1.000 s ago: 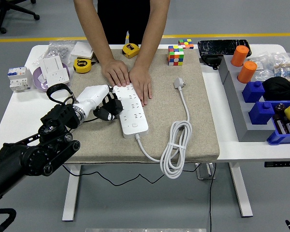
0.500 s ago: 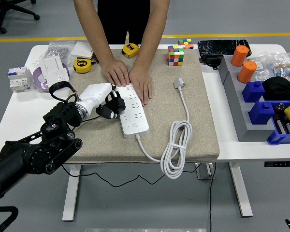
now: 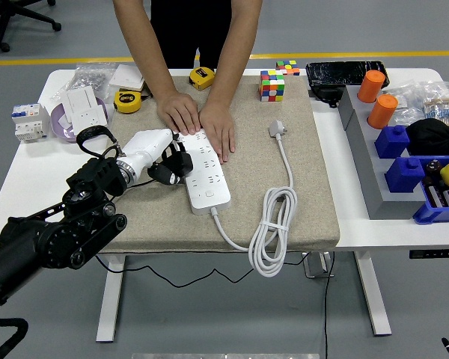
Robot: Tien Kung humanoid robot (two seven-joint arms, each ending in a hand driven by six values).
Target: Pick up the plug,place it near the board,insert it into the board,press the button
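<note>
A: The robot's left hand (image 3: 167, 163), white-backed with black fingers, is sitting against the left side of the long white power strip (image 3: 204, 169), fingers curled down toward it. It's holding a black plug on a black cable.

B: And the white plug (image 3: 277, 129)?

A: It's lying loose on the beige fabric mat (image 3: 307, 187), toward the mat's far right corner, well apart from the hand. Its white cable (image 3: 273, 224) is running back to a tied coil hanging over the mat's near edge.

B: So which step is this?

A: I'm judging it as inserting the plug into the strip; the black plug is already picked up. The plug is needing to land squarely in a socket.

B: Who is steadying the strip?

A: A person's two hands (image 3: 202, 120) are pressing flat on its far end.

B: The surroundings?

A: The mat is covering the middle of a white table (image 3: 22, 172). A colourful puzzle cube (image 3: 272, 84) is sitting at the mat's far edge, a yellow tape measure (image 3: 127, 100) at the far left. Grey floor is showing beyond.
</note>
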